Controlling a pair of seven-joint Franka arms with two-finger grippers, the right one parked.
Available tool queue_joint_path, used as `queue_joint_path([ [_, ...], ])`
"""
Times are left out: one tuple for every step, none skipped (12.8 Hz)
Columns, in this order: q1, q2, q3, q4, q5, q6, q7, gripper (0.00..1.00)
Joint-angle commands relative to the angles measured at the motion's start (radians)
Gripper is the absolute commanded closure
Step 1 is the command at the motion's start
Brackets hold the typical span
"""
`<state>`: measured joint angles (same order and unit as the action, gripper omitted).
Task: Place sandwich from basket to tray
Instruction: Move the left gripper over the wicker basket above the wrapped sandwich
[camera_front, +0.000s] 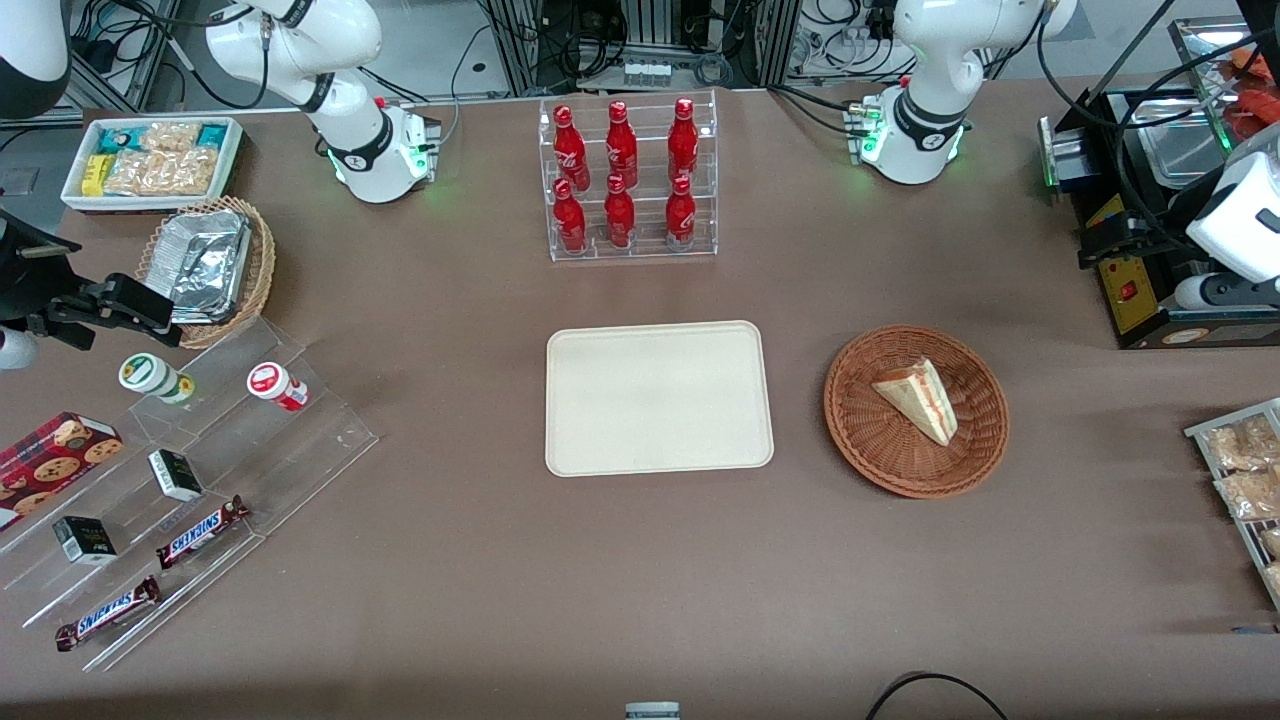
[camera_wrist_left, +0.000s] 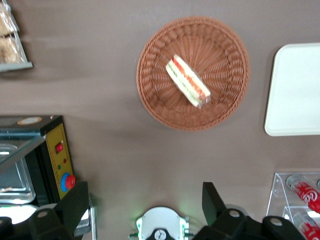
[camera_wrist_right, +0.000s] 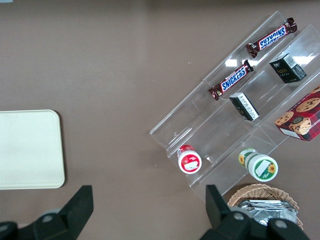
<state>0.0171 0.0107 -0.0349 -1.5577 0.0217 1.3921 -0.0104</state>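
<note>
Left wrist view: open gripper (camera_wrist_left: 145, 210) off to the side of sandwich (camera_wrist_left: 187, 80) in basket (camera_wrist_left: 227, 102)

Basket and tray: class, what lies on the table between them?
Only bare brown tablecloth separates the basket from the tray, seen in the front view. The open gripper hangs off to the side.

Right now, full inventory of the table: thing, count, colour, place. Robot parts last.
sandwich: 1, white bread, red-green filling, in the basket
basket: 1, reddish-brown wicker, beside the tray toward the working arm's end
tray: 1, cream, table centre, nothing on it
cola bottles: 6, red, clear rack farther from the front camera than the tray
Snickers bars: 2, brown, clear stepped stand toward the parked arm's end
cookie box: 1, red, same stand
foil containers: silver stack, pale wicker basket
snack packets: several, white bin
claw: 1, black, open, high above the table, clear of the basket, holding nothing
</note>
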Motion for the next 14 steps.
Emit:
queue_joint_path([
  [-0.002,0.009,-0.005,0.008,-0.005,0.025,0.044,0.00],
  [-0.002,0.012,-0.010,0.007,-0.006,0.030,0.065,0.00],
  [-0.002,0.018,-0.010,-0.005,-0.006,0.039,0.069,0.00],
  [-0.002,0.038,-0.010,-0.008,-0.006,0.035,0.072,0.00],
  [-0.003,0.044,-0.010,-0.039,-0.006,0.045,0.078,0.00],
  [-0.005,0.045,-0.014,-0.082,-0.006,0.082,0.079,0.00],
  [-0.009,0.043,-0.029,-0.132,-0.003,0.114,0.081,0.00],
  [-0.012,0.040,-0.031,-0.177,-0.002,0.145,0.079,0.00],
  [-0.014,0.037,-0.033,-0.226,-0.002,0.186,0.079,0.00],
  [-0.017,0.038,-0.033,-0.272,-0.002,0.236,0.078,0.00],
  [-0.020,0.040,-0.033,-0.328,-0.002,0.304,0.075,0.00],
  [-0.032,0.037,-0.036,-0.393,-0.002,0.386,0.066,0.00],
  [-0.035,0.034,-0.036,-0.448,-0.002,0.456,0.063,0.00],
  [-0.035,0.031,-0.036,-0.484,-0.002,0.505,0.061,0.00],
])
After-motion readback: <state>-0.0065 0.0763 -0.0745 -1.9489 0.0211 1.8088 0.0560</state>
